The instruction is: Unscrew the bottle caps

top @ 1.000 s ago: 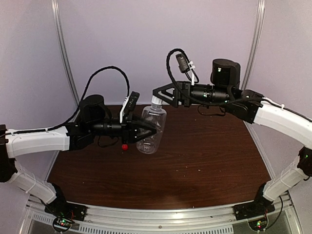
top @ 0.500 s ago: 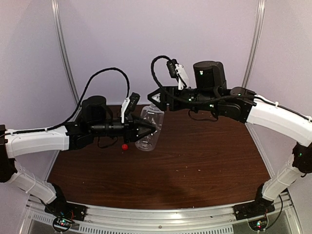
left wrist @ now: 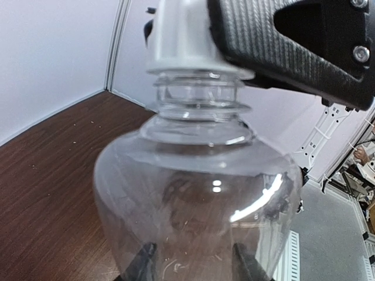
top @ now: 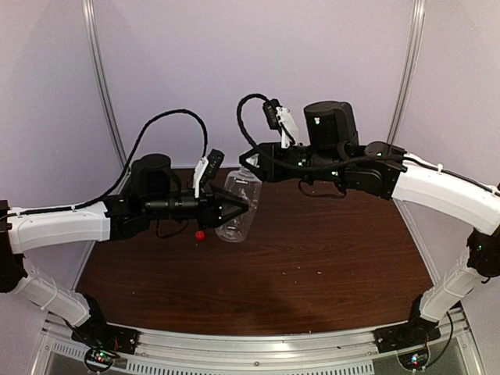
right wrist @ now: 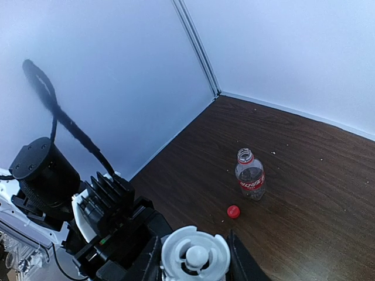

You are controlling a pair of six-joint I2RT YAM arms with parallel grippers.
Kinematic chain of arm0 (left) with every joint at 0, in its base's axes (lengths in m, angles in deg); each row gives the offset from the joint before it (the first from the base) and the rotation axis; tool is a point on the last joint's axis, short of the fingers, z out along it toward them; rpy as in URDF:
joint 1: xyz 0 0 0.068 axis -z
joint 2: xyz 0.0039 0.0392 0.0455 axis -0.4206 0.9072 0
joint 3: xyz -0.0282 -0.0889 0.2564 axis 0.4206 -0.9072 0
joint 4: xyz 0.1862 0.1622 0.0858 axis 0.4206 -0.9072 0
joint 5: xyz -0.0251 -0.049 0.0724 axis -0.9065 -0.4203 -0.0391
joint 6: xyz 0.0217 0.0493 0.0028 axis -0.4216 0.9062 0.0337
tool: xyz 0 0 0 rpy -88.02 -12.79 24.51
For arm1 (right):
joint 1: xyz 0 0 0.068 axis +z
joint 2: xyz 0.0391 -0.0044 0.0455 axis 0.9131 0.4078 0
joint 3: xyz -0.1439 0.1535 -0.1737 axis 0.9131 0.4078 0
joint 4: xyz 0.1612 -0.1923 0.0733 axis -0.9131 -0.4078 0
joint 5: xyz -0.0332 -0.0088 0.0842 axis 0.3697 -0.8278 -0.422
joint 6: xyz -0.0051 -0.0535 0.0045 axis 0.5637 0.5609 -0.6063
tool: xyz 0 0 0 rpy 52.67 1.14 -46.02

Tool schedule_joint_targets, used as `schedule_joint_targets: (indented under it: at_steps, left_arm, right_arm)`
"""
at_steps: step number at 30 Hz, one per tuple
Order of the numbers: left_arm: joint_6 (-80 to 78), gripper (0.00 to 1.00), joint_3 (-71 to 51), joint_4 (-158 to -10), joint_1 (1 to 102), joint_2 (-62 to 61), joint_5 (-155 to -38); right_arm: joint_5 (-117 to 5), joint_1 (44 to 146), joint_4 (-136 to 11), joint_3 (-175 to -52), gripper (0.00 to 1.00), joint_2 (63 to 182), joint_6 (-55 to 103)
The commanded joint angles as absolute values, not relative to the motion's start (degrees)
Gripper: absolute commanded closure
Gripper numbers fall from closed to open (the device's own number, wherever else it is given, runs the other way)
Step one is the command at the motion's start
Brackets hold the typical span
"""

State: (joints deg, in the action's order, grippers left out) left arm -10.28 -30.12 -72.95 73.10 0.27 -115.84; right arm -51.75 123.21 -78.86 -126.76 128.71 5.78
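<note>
The wide, unlabelled clear bottle [top: 243, 187] [left wrist: 196, 193] hangs above the table, with my left gripper [top: 245, 208] [left wrist: 193, 266] shut around its body. Its white cap [left wrist: 181, 35] [right wrist: 195, 256] sits on the neck, and my right gripper [top: 250, 161] [right wrist: 195, 259] is shut on it from the side, a finger [right wrist: 150, 262] pressing each side. The small slim bottle [right wrist: 251, 174] with the red label stands uncapped on the table. The red cap [right wrist: 234, 211] [top: 200, 234] lies loose beside it. In the top view the left arm hides the small bottle.
The dark wooden table [top: 328, 250] meets pale walls at the back and left, with a metal corner post [right wrist: 196, 44]. My left wrist housing [right wrist: 111, 219] sits to the left of the white cap. A black cable [top: 168, 117] loops above the left arm.
My right gripper has swung left and down onto the white cap and shut on it. The left gripper has kept its hold, and the bottle has tipped slightly.
</note>
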Motion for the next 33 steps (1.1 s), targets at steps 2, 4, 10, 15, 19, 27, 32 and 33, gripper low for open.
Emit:
schedule_joint_targets:
  at_steps: [2, 4, 10, 15, 19, 27, 32, 33]
  left_arm:
    - [-8.80, 0.78, -28.44, -70.93, 73.39, -1.47, -115.14]
    - [-8.70, 0.77, -28.52, -70.91, 73.39, -1.57, -115.29]
    - [-8.87, 0.77, -29.26, -68.29, 73.39, -2.18, -119.15]
    - [-10.85, 0.77, -31.02, -62.31, 73.36, -2.86, -128.43]
    - [-14.30, 0.75, -32.67, -53.58, 73.40, -2.85, -137.74]
    - [-26.22, 0.73, -34.54, -37.74, 73.39, -0.16, -148.73]
    - [-26.34, 0.74, -34.78, -36.99, 73.39, -0.08, -147.55]
    - [-26.10, 0.74, -34.70, -37.26, 73.39, -0.07, -147.23]
  right_arm:
    - [-51.57, 123.43, -76.56, -125.41, 0.72, 127.44, 6.28]
    - [-52.45, 123.33, -75.49, -124.65, 0.77, 127.05, 6.92]
    - [-63.59, 119.97, -67.00, -119.54, 0.84, 124.60, 8.14]
    - [-77.02, 117.35, -62.78, -117.50, 0.84, 123.99, 12.78]
    - [-90.28, 116.75, -62.81, -117.81, 0.77, 124.60, 19.55]
    - [-109.40, 113.62, -59.52, -118.20, 0.69, 126.90, 20.28]
    - [-107.29, 113.48, -61.47, -117.95, 0.60, 126.09, 20.99]
    - [-105.87, 113.52, -61.50, -117.76, 0.54, 125.59, 20.89]
